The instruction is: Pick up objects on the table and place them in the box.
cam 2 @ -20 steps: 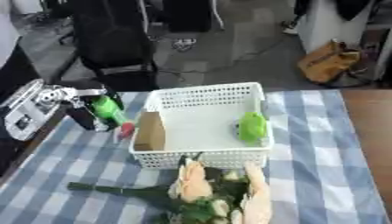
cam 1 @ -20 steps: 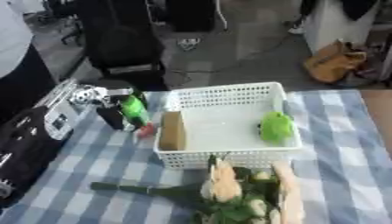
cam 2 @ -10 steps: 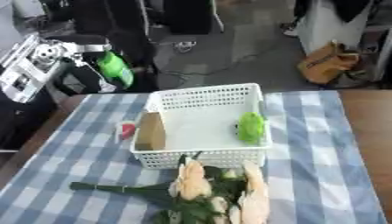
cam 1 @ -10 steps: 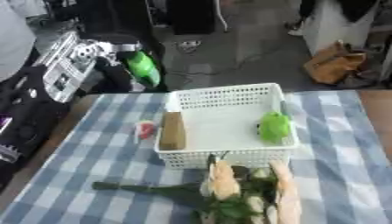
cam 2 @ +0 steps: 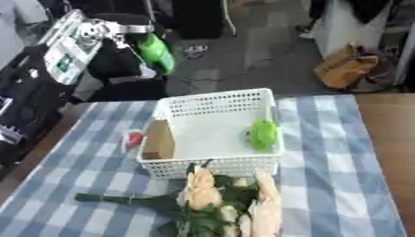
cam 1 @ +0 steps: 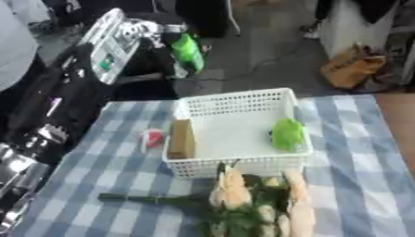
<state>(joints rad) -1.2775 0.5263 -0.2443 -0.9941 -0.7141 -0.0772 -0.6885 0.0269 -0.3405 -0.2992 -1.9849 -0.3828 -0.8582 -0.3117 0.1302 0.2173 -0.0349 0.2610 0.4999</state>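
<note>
The left hand has its fingers clenched around a green bottle, held high and beyond the worktop's far left corner, likely to clear the rim of the white basket on the way in. A brown block and a green object already lie inside; flowers wait in front.

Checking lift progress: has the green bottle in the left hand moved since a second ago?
Yes. The green bottle, held by the left hand, has risen from the left of the white basket to well above its far-left corner.
</note>
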